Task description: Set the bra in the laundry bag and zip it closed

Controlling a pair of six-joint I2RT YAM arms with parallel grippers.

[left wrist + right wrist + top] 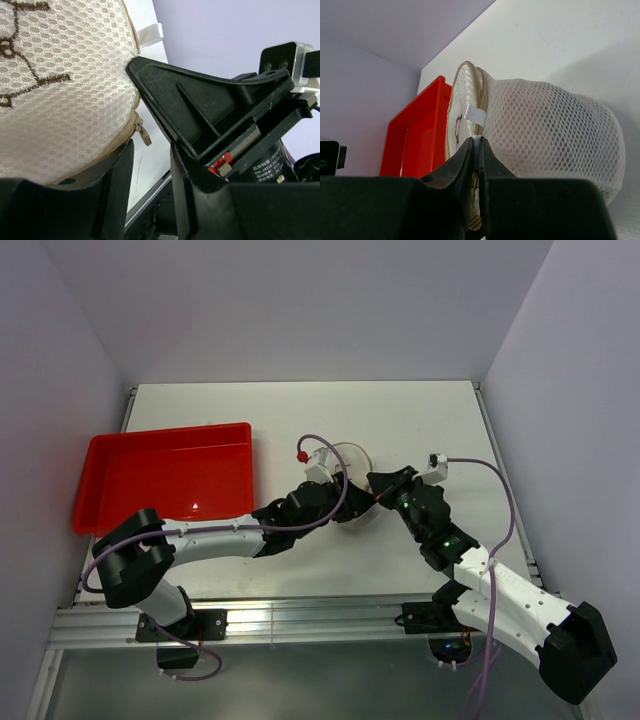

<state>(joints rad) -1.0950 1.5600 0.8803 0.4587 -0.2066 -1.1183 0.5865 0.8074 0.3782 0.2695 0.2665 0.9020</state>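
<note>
The laundry bag [352,455] stands upright on the table [420,420] between both grippers. The right gripper [476,150] pinches its zipper rim [481,92]; the left gripper [150,152] holds its jaws slightly apart just below the zipper pull [142,133].

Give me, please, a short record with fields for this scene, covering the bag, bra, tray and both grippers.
laundry bag: on the table between the grippers, lid end facing up
zipper pull: hanging at the rim seam
bra: not visible
red tray: left of the bag, apart from it
left gripper: open, beside the bag
right gripper: shut on the bag's rim, by the white tab
</note>
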